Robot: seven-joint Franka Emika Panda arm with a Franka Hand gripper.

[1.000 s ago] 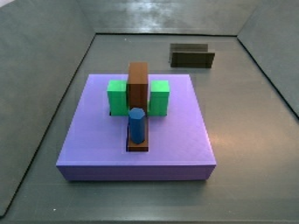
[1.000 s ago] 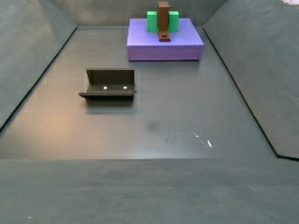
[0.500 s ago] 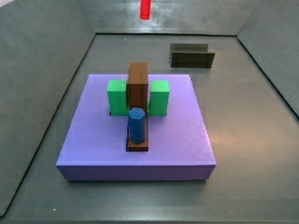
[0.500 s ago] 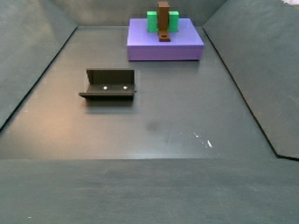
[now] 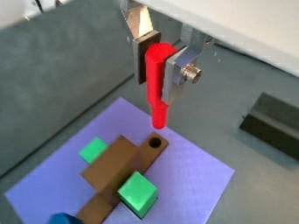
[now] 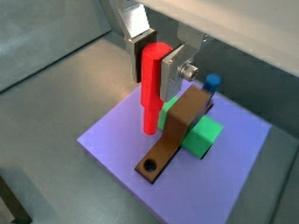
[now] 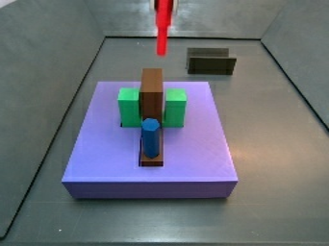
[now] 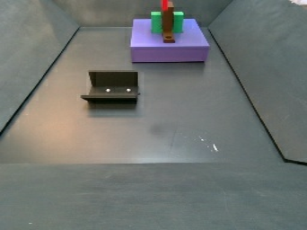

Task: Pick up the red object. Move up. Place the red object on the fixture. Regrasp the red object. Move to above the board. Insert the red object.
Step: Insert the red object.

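Note:
My gripper [image 5: 158, 63] is shut on the red object [image 5: 156, 87], a slim red peg held upright with its lower end hanging free. It shows the same way in the wrist view [image 6: 152, 87]. The peg hangs above the board [image 5: 187, 171], close over the round hole [image 5: 156, 140] in the brown block's low end [image 6: 149, 165]. In one side view the peg [image 7: 164, 29] [image 8: 164, 4] hangs over the far part of the board [image 7: 152, 159], in the other over the near part; the fingers are out of frame there. The fixture [image 8: 111, 87] stands apart on the floor, also seen in a side view [image 7: 211, 61].
On the board stand two green blocks [image 7: 129, 106] [image 7: 176, 106], the taller brown block [image 7: 152, 94] between them and a blue peg [image 7: 150, 137] in front. Grey walls [image 8: 30, 81] enclose the floor.
The red peg has come down into a side view from above the frame and now hangs lower over the board. Nothing else has moved.

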